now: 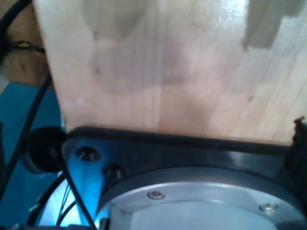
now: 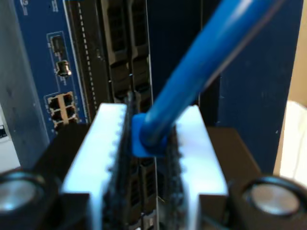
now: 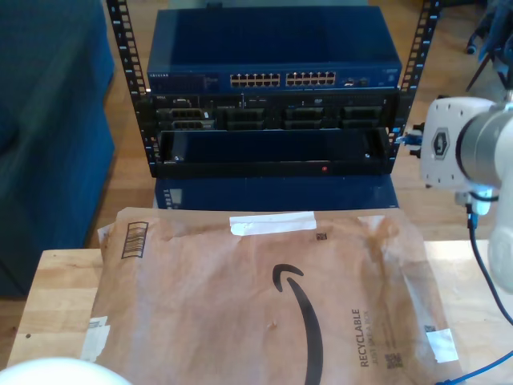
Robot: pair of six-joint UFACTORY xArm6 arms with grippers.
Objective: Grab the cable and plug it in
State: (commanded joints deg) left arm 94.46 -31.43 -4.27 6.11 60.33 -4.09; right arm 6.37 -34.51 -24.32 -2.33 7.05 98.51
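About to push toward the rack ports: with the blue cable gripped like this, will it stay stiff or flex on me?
Probably flexes. The cable is thin and round, and it leaves my second gripper at a slant, so the loose run may sag. The blue boot sits between the ribbed white fingers, which should limit slipping, though the plug tip is hidden.

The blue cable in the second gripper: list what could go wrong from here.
1. My second gripper pinches the cable by its blue plug alone, so the plug may twist or slip on contact.
2. The rack equipment has many similar ports close together; the plug could enter the wrong one.
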